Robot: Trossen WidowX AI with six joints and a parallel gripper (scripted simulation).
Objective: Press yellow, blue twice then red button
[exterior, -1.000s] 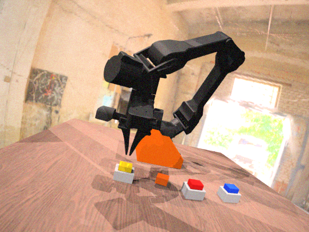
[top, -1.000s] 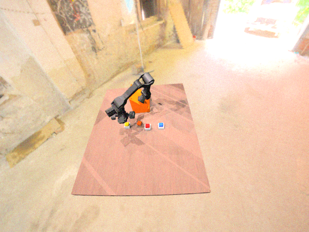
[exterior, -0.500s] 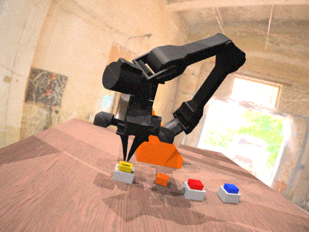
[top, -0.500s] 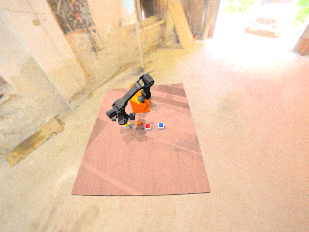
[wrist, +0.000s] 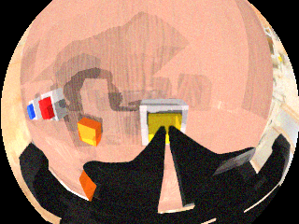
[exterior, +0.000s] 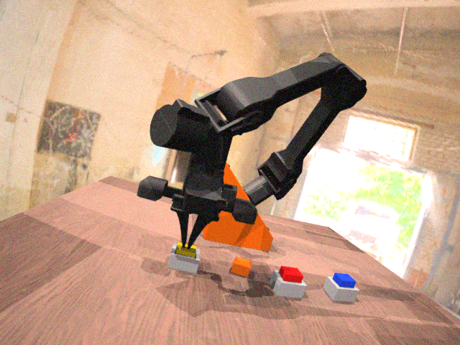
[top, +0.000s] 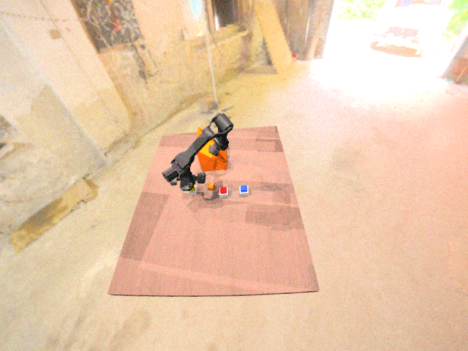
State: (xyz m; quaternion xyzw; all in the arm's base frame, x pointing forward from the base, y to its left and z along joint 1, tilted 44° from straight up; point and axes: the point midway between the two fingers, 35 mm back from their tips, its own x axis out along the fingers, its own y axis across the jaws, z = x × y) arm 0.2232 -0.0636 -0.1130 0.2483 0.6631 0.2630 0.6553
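My gripper point(exterior: 187, 246) point(wrist: 167, 129) is shut, with its fingertips on top of the yellow button point(exterior: 181, 251) point(wrist: 158, 122). The yellow cap sits low in its pale housing, and in the top view the arm hides most of it. The red button point(top: 223, 190) point(exterior: 290, 274) point(wrist: 47, 108) stands in its white housing, its cap raised. The blue button point(top: 243, 188) point(exterior: 344, 280) point(wrist: 31, 111) stands beyond the red one, its cap also raised. Nothing touches the red or the blue button.
A small orange block point(top: 210, 186) point(exterior: 241, 266) point(wrist: 89, 132) lies between the yellow and red buttons. A large orange wedge-shaped object point(top: 213, 164) point(exterior: 237, 233) point(wrist: 87, 186) stands behind the buttons, near the arm's base. All stand on the wooden table top point(top: 227, 249) point(exterior: 93, 297).
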